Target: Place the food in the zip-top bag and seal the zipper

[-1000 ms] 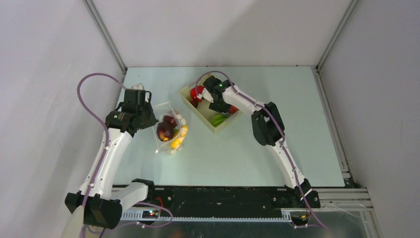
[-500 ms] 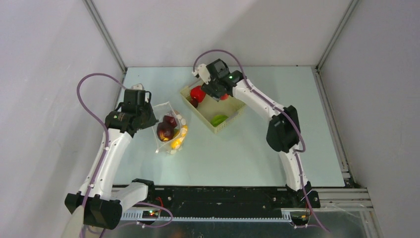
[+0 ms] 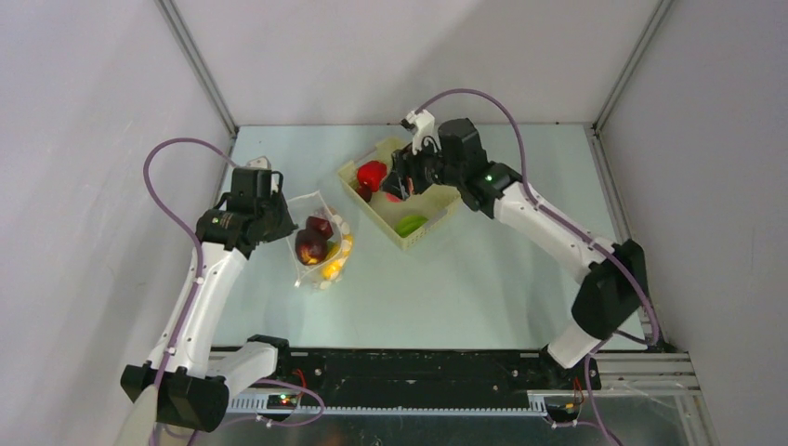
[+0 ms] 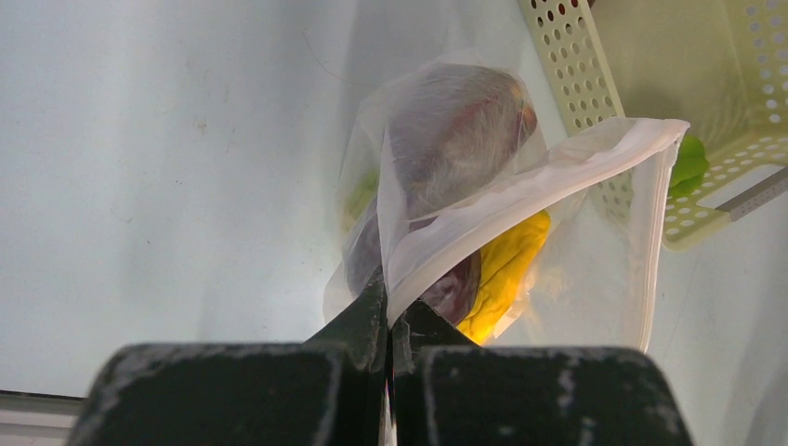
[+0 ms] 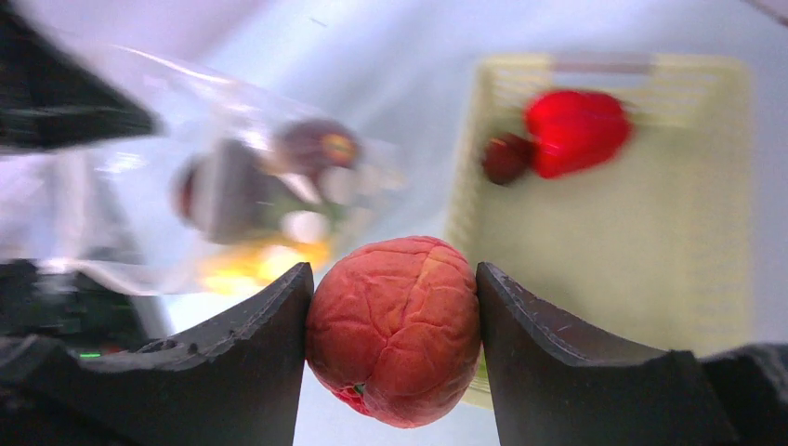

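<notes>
Right fingers [image 5: 251, 353] clasp red fruit [image 5: 395, 330] — above basket [image 5: 688, 279].

Right fingers [image 5: 251, 362] lifted from basket [image 5: 706, 279], holding red fruit [image 5: 394, 330]

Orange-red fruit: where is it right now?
The fruit is clamped in the right gripper, held above the basket. In the right wrist view, the bag lies to its left.

The bag [image 4: 595, 177] holds purple and yellow food [image 4: 455, 139]; red fruit [image 5: 395, 330] aloft.
</notes>
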